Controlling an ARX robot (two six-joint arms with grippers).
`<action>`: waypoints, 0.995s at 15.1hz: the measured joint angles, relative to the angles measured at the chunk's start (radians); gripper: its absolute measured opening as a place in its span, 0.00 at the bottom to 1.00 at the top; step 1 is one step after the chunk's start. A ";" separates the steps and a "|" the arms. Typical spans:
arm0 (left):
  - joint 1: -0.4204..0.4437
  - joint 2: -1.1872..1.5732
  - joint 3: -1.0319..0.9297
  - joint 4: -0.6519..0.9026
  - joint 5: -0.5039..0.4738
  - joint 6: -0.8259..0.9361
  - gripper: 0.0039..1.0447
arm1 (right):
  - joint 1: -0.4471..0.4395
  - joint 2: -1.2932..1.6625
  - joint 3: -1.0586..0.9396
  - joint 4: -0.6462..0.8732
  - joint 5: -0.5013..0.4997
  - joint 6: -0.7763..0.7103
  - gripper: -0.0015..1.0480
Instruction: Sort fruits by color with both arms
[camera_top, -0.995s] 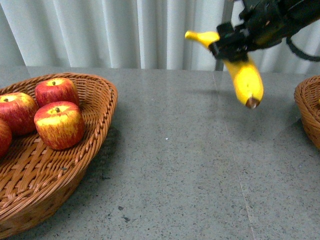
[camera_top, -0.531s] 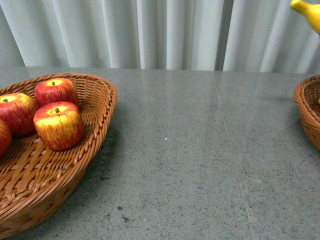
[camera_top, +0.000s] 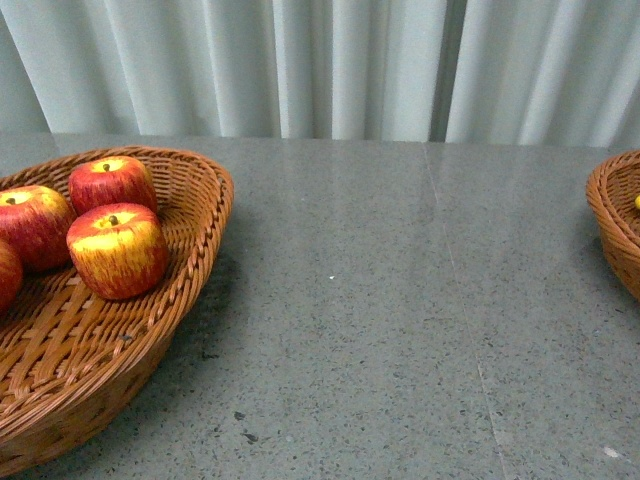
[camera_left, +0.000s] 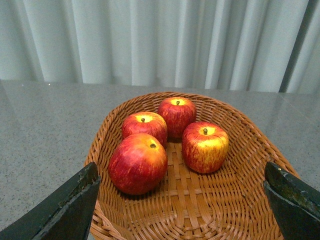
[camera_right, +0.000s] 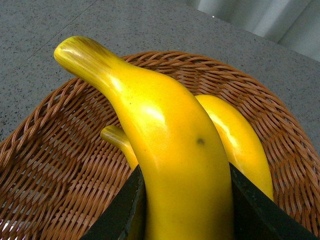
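Note:
Several red apples lie in the left wicker basket (camera_top: 200, 240); the nearest apple (camera_top: 118, 250) has a yellow-streaked top. The left wrist view shows the same apples (camera_left: 138, 162) in that basket (camera_left: 240, 130). My left gripper (camera_left: 181, 180) hangs open and empty above the basket's near end, its fingers (camera_left: 70, 210) wide apart. My right gripper (camera_right: 182, 200) is shut on a banana (camera_right: 170, 150) and holds it over the right basket (camera_right: 60, 165), where a second banana (camera_right: 235, 135) lies. Neither arm shows in the front view.
The grey speckled table (camera_top: 380, 300) runs between the two baskets. Only the left edge of the right basket (camera_top: 610, 215) shows in the front view. Pale curtains (camera_top: 320, 60) hang behind the table.
My right gripper has carried the banana to the right and out of the front view. The apples and both baskets have not moved.

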 joint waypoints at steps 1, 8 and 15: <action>0.000 0.000 0.000 0.000 0.000 0.000 0.94 | 0.000 0.000 0.000 -0.009 0.000 -0.008 0.36; 0.000 0.000 0.000 0.000 0.000 0.000 0.94 | 0.003 -0.027 -0.001 -0.072 -0.043 -0.003 0.86; 0.000 0.000 0.000 0.000 0.000 0.000 0.94 | 0.072 -0.219 -0.055 0.051 -0.101 0.166 0.94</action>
